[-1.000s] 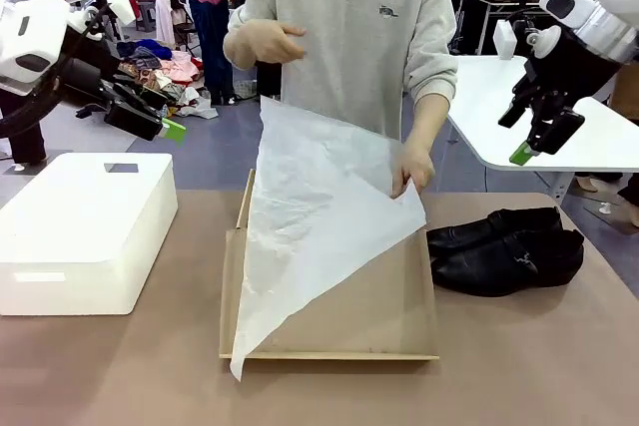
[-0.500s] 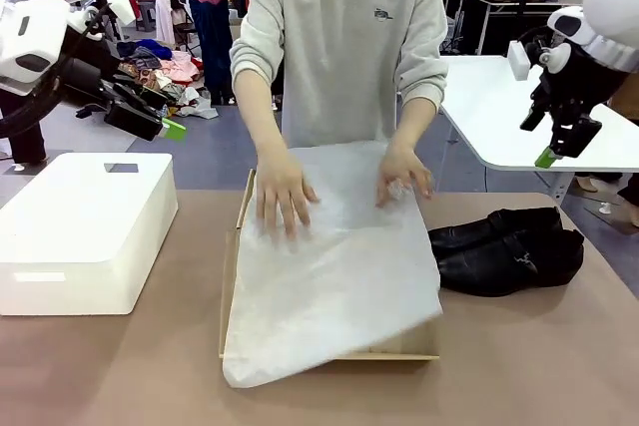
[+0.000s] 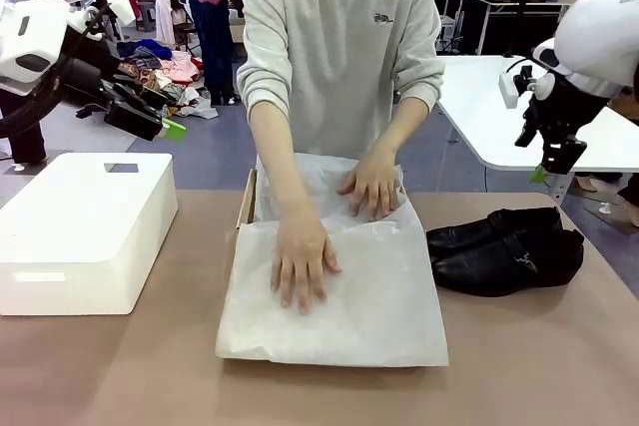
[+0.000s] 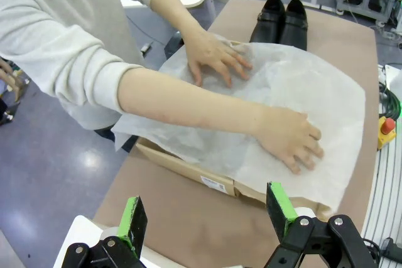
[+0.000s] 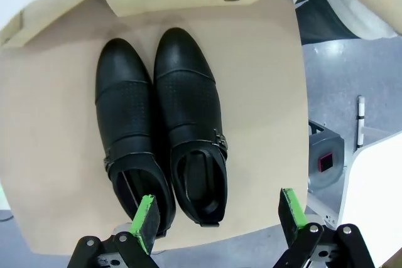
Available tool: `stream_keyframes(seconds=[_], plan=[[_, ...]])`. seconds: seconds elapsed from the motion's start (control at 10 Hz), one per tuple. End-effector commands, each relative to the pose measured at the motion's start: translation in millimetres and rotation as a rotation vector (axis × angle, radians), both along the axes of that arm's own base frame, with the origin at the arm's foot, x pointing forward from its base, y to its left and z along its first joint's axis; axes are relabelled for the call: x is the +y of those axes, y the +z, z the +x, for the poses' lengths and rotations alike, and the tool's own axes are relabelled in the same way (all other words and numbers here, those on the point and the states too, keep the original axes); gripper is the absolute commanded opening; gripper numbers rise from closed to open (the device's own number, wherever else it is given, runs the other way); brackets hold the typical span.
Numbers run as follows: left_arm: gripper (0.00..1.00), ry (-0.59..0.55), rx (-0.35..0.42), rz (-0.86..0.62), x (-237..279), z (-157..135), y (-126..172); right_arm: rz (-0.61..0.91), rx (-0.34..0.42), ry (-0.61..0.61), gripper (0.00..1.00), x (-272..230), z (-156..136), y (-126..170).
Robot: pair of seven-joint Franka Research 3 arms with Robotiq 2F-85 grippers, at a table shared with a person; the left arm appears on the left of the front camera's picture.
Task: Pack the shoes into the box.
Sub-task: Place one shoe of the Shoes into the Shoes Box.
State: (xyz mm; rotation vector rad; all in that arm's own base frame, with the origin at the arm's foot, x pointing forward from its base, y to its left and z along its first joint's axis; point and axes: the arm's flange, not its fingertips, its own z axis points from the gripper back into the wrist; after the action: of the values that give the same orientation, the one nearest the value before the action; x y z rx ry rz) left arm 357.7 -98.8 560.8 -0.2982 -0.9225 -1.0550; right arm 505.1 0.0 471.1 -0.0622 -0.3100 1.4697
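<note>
My left gripper [image 4: 205,204] and right gripper [image 5: 218,202] both gape, empty — the person's hands [image 3: 301,264] press tissue paper [image 3: 384,301] over the cardboard shoebox [image 4: 182,166]; black dress shoes [image 5: 183,111] lie beside it.

The white tissue paper sheet [image 3: 369,296] covers the interior of the shallow tan cardboard box [image 3: 243,209]; its floor and near wall are hidden. Print on the white box label [image 4: 214,184] is too small to read. The large white rounded plastic block [image 3: 90,226] is cut off at the front view's left edge.
</note>
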Motion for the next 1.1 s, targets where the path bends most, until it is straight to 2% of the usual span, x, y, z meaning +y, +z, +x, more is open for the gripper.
stream_keyframes(seconds=[0.0,0.3,0.4,1.0], plan=[[1.00,-0.010,0.002,-0.008,1,1,-1,-0.002,0.004,0.028,1.00,-10,17,-6],[1.00,-0.010,0.002,-0.008,1,1,-1,0.002,0.030,-0.009,1.00,-8,17,-7],[1.00,-0.010,0.002,-0.008,1,1,-1,-0.013,0.029,-0.004,1.00,-8,13,-17],[1.00,-0.010,0.002,-0.008,1,1,-1,-0.027,0.024,0.020,1.00,-11,18,-21]])
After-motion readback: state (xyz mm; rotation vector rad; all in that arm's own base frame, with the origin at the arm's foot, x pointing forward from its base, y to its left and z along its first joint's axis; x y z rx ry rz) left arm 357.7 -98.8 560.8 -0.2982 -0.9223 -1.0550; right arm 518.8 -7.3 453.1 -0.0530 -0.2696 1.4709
